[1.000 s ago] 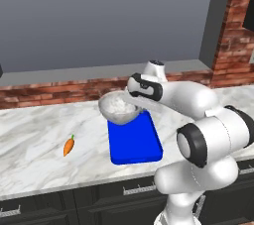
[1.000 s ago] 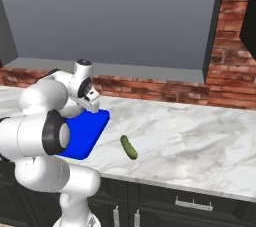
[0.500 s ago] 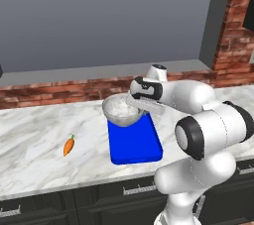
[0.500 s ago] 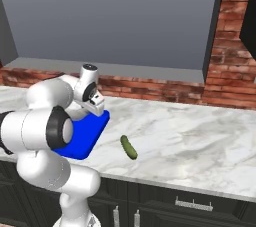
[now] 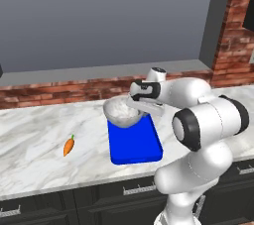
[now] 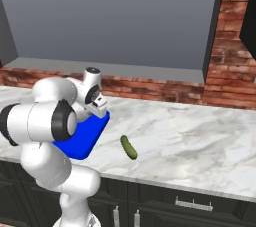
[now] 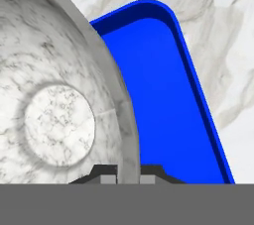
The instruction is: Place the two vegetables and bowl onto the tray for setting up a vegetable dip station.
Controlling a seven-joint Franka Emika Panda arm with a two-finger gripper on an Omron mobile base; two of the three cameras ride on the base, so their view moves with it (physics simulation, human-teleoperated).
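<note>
Marble counter (image 5: 34, 140), one bowl (image 5: 121, 111), one tray (image 5: 135, 142)

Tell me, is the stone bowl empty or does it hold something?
Empty. The hand view looks into the bowl and shows only its bare speckled inside and flat bottom, above the blue tray.

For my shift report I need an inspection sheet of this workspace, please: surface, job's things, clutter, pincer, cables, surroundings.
Surface: marble counter, dark drawers below.
Job's things: bowl held over the far end of the blue tray; carrot on the counter to the tray's left; cucumber on the counter to its right.
Clutter: nothing seen.
Pincer: pincer shut on the bowl's rim, one finger inside, one outside.
Cables: nothing seen.
Surroundings: brick backsplash, grey wall panel above.
</note>
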